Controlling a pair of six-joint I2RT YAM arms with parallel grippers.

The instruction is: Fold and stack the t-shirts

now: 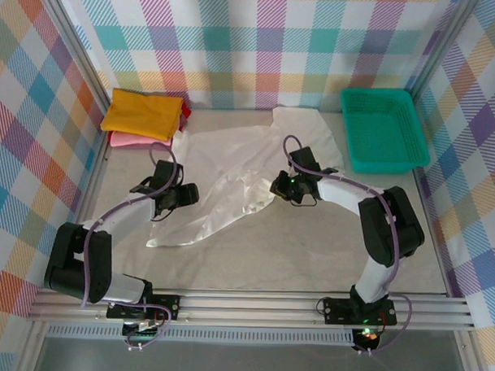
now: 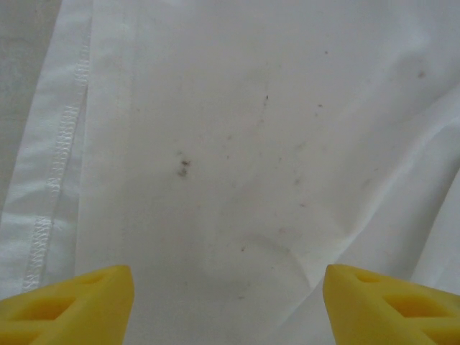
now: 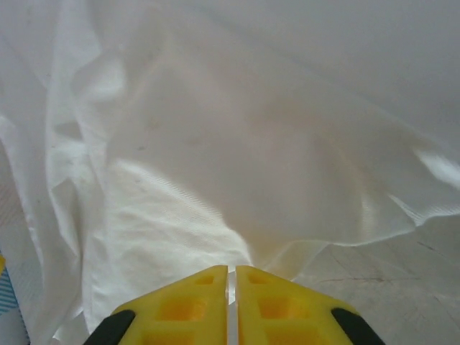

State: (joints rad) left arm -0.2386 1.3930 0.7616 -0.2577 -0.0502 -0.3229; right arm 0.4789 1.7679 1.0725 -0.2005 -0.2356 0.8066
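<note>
A plain white t-shirt (image 1: 232, 165) lies crumpled and partly spread across the middle of the table. My left gripper (image 1: 182, 196) hovers open over the shirt's left part; in the left wrist view its yellow fingertips (image 2: 86, 302) stand wide apart above flat white cloth (image 2: 237, 129) with a stitched hem (image 2: 61, 144). My right gripper (image 1: 278, 188) is nearly shut above the white shirt (image 3: 237, 144) near its front edge, no cloth pinched between the pads (image 3: 231, 277). Folded mustard-yellow (image 1: 144, 113), pink (image 1: 131, 139) and red (image 1: 183, 110) shirts are stacked at the back left.
A green plastic basket (image 1: 378, 162) stands at the back right. Bare grey table (image 1: 327, 245) lies in front of the shirt and under the right arm. Checkered walls enclose the table on three sides.
</note>
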